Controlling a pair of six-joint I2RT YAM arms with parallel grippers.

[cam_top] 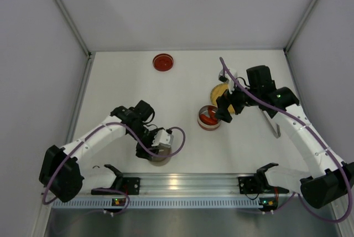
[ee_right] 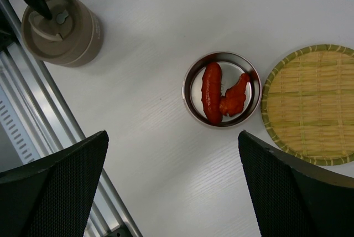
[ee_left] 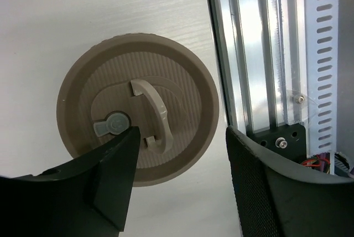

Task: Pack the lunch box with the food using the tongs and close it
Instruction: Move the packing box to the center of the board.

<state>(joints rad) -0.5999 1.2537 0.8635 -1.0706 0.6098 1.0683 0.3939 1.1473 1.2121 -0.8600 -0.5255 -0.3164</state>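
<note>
- Beige lunch box (ee_left: 83, 87), closed, near left; left gripper (ee_left: 182, 159) above it, jaws apart, empty.
- Right gripper (ee_right: 172, 187) wide over tin (ee_right: 191, 90) of red food (ee_right: 211, 96); closing it seems next.

White table (cam_top: 182, 87), surface inspected: red dish (cam_top: 163, 62) far centre; woven yellow plate (ee_right: 310, 109) beside steel tin (ee_right: 187, 90) holding red food (ee_right: 212, 98); beige lidded container (ee_right: 77, 40) near edge; tongs (cam_top: 275, 129) right.

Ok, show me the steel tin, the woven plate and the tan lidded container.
steel tin (ee_right: 229, 65), right wrist view, bare metal floor near upper rim.
woven plate (ee_right: 310, 104), right wrist view, middle of the weave.
tan lidded container (ee_left: 182, 76), left wrist view, ribbed lid beside its handle.
</note>
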